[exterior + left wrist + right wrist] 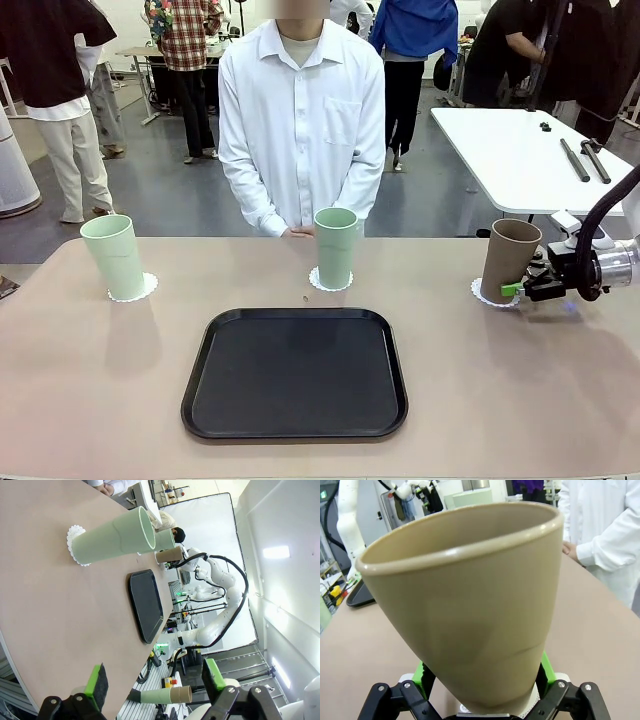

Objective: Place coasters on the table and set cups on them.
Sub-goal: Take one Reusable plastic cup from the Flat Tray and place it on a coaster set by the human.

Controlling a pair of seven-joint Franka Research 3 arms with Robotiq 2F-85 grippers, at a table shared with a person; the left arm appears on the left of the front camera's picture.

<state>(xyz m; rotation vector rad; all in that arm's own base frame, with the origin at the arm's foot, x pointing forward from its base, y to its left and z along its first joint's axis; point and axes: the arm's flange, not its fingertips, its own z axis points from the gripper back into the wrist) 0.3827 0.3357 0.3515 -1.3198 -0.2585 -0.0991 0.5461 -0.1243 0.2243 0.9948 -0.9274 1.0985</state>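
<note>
Three cups stand upright on white lacy coasters on the beige table. A pale green cup rests on the left coaster, and another green cup on the middle coaster. The tan cup stands on the right coaster. My right gripper reaches in from the right, open, its green pads flanking the tan cup low at its base. My left gripper hangs open off the table's edge with nothing between its fingers, looking at the left green cup on its coaster.
A black tray lies bare in the middle near my side. A person in a white shirt stands at the far edge, hands together just behind the middle cup. A white table with dark tools stands beyond at the right.
</note>
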